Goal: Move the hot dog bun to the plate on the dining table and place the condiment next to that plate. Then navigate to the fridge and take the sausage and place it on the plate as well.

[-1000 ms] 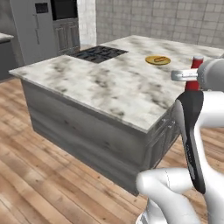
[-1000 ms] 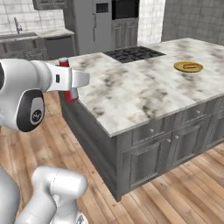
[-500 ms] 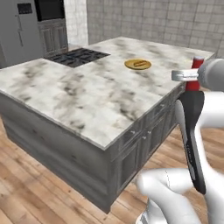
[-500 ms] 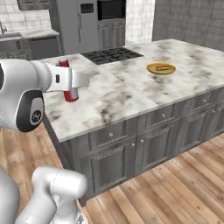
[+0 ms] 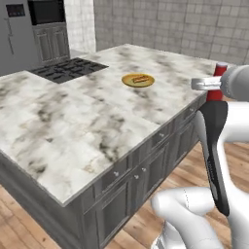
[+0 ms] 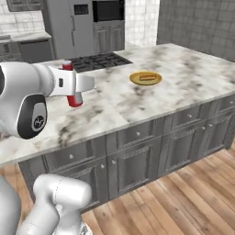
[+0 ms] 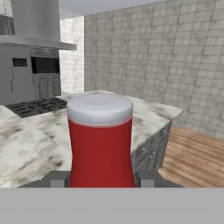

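My gripper (image 7: 101, 179) is shut on the condiment (image 7: 101, 144), a red bottle with a white cap that stands upright between the fingertips (image 7: 146, 179). From the base views the condiment (image 5: 214, 93) (image 6: 75, 99) hangs in the gripper (image 5: 210, 83) (image 6: 79, 83) at the near side of the dining table (image 5: 73, 121) (image 6: 183, 69). Further along the marble top lies the yellow plate (image 5: 127, 80) (image 6: 134, 79) with the hot dog bun (image 5: 140, 78) (image 6: 146, 76) on it. The fridge (image 6: 69, 27) (image 5: 9, 34) stands at the back. The sausage is out of view.
A black cooktop (image 5: 68, 69) (image 6: 98, 61) is set into the island's far end. A dark wall oven (image 5: 46, 12) (image 6: 108, 10) sits beside the fridge. Dark grey drawers (image 6: 137, 133) face me, with wooden floor (image 6: 183, 193) below and a tiled wall (image 7: 166, 65) behind.
The whole picture has shifted: the base has driven along the island, which now looks closer with the plate nearer. The bottle stays in the gripper, held as before.
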